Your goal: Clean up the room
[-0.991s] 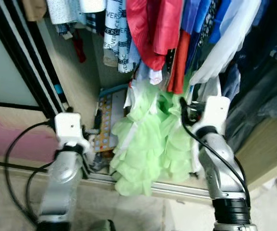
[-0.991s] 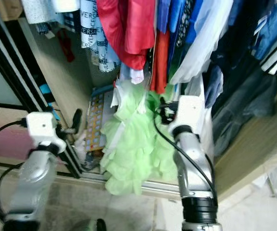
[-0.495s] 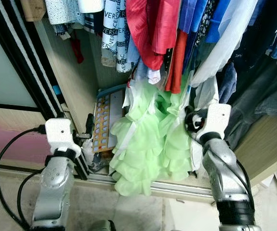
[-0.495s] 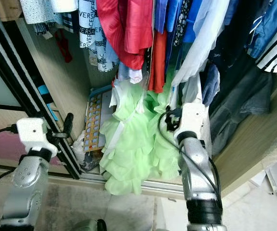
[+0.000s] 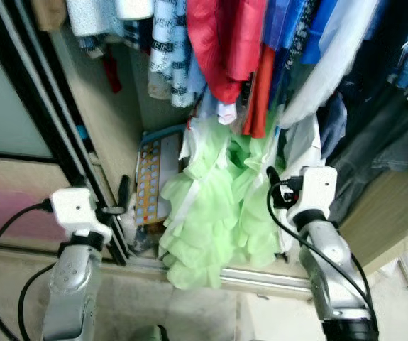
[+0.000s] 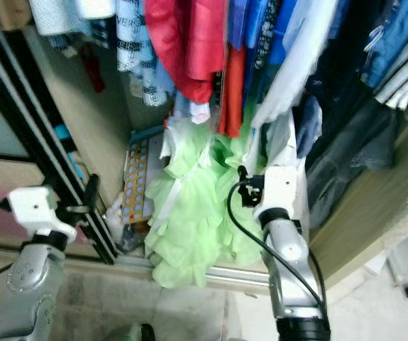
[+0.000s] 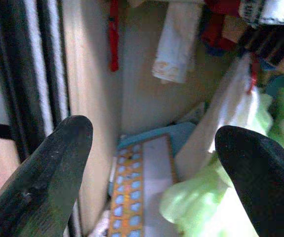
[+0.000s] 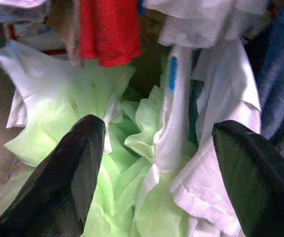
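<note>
An open wardrobe stands before me, packed with hanging clothes. A pale green ruffled dress (image 5: pixel 211 213) hangs down to the wardrobe floor, under a red garment (image 5: pixel 221 42). My right gripper (image 8: pixel 156 143) is open just in front of the dress and a white garment (image 8: pixel 201 133), touching neither. My left gripper (image 7: pixel 151 143) is open too, with nothing in it, held near the wardrobe's left wall. It points at a colourful gridded board (image 5: pixel 150 177) that leans at the bottom.
A black sliding-door frame (image 5: pixel 47 121) runs down the left, close to my left arm. The metal door track (image 5: pixel 260 278) crosses the floor below the dress. A wooden side panel (image 5: pixel 388 206) closes the right. Dark trousers (image 5: pixel 381 142) hang at the right.
The view has shifted a little and blurred. My left arm has drawn left and slightly down. The right gripper stays in front of the green dress.
</note>
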Motion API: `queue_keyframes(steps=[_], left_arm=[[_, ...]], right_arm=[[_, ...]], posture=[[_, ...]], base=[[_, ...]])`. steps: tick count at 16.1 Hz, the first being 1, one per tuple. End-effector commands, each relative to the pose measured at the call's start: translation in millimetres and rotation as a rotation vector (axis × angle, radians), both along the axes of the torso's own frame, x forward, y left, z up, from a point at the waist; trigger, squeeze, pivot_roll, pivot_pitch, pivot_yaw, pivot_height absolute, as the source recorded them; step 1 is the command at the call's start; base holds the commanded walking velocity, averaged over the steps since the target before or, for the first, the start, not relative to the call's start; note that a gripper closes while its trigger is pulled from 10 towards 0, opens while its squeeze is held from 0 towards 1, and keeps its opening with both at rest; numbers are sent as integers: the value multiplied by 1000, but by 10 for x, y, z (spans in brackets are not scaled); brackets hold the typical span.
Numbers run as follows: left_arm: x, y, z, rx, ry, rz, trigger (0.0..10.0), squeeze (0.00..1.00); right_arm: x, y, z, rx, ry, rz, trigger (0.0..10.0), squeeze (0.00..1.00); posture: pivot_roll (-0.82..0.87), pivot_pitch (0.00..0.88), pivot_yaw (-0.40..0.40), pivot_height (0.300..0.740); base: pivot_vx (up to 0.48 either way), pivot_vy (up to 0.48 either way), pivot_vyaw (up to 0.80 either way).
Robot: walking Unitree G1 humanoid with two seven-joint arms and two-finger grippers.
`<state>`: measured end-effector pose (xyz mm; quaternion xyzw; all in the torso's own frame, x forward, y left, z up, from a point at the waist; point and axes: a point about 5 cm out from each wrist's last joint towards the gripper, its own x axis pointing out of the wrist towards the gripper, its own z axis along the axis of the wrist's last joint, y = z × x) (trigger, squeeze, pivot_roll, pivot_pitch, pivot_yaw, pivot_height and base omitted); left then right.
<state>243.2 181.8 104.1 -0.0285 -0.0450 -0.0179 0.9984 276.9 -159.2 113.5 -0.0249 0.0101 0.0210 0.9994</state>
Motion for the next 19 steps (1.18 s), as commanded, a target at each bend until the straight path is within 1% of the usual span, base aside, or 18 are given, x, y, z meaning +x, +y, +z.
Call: queue_keyframes(steps=[1,2,3,5,6,7,9,11,12,14,16,19], left_arm=[[3,-23,-8,18,6,-21,10000,0],[-3,-17,-15,38,26,4,10000,0],[-1,13,-22,103,52,62,10000,0],[-2,6,3,128,23,-9,10000,0],[-3,17,-4,129,27,4,10000,0],[-12,24,-16,81,40,14,10000,0],[-15,-11,-22,92,52,-2,10000,0],[13,-52,-13,133,47,9,10000,0],[18,-71,-4,142,47,-10,10000,0],[22,-66,7,161,38,-20,10000,0],[37,-47,6,165,47,10,10000,0],[51,-73,12,165,47,7,10000,0]], right_arm=[[20,17,59,-9,-27,14,10000,0],[28,15,71,-6,-29,17,10000,0],[37,20,84,-3,-32,24,10000,0],[66,58,103,-4,-42,46,10000,0],[73,71,110,-5,-45,52,10000,0],[82,82,122,-5,-47,56,10000,0],[85,90,130,0,-50,63,10000,0],[89,89,126,6,-51,61,10000,0],[94,106,123,13,-52,58,10000,0],[102,125,123,20,-55,54,10000,0],[105,124,120,22,-55,52,10000,0],[112,112,125,35,-63,47,10000,0]], posture=[[-120,0,2,740],[-118,0,0,740],[-116,0,-1,740],[-111,0,-4,740],[-109,0,-7,740],[-108,0,-7,740],[-109,0,-7,740],[-109,0,-7,740],[-101,0,11,740],[-99,0,16,740],[-97,0,18,740],[-96,0,16,740]], base=[[0,0,800],[0,0,800],[0,0,800],[0,0,800],[0,0,800],[0,0,800],[0,0,800],[0,0,800],[0,0,800],[0,0,800],[0,0,800],[0,0,800]])
